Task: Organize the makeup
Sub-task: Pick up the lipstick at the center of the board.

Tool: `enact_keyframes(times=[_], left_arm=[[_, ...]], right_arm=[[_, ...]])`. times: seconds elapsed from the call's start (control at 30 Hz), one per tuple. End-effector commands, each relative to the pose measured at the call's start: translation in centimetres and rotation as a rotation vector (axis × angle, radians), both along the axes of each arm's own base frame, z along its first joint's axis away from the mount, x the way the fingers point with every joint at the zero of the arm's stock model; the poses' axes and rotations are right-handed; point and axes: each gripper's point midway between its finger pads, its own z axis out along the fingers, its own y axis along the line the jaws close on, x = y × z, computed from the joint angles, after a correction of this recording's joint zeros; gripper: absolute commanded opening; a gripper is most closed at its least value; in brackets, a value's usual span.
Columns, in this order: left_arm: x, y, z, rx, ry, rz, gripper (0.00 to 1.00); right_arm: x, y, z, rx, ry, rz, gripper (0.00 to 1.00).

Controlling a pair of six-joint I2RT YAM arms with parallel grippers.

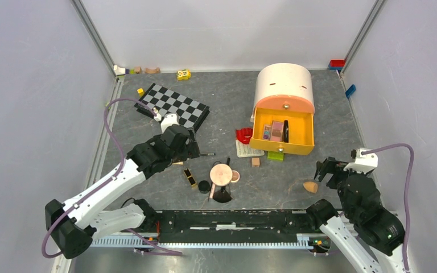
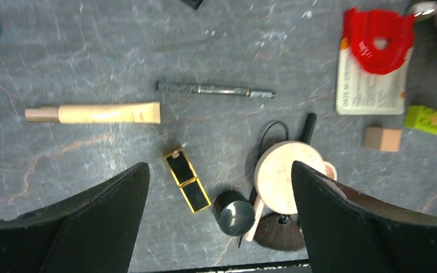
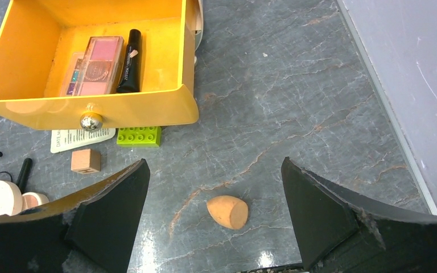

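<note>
Orange sponge under the right arm.
The orange teardrop sponge (image 3: 227, 211) lies on the grey table (image 3: 296, 85) beneath the wide-spread fingers of the right end effector (image 3: 213, 170), its long axis roughly across their gap. The left end effector (image 2: 221, 170), also wide and empty, hovers well apart over the black-gold tube (image 2: 188, 187). A pale wall (image 3: 409, 57) runs close on the right.

We're looking into a robot lab cell: plain pale walls (image 1: 28, 85) box in a dark stone-patterned mat (image 1: 227, 96), metal posts (image 1: 94, 34) climb the far corners, and along the near edge a rail (image 1: 233, 219) carries the left arm (image 1: 108, 185) and right arm (image 1: 370, 210), trailing purple cables (image 1: 106, 122).
</note>
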Motion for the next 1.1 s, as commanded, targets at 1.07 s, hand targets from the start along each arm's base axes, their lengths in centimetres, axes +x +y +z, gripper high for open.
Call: enact_keyframes(times=[1.07], left_arm=[[-4.3, 0.5, -13.5, 0.011, 0.314, 0.217, 0.73]], right_arm=[[0.6, 0.9, -0.9, -0.005, 0.014, 0.033, 0.94]])
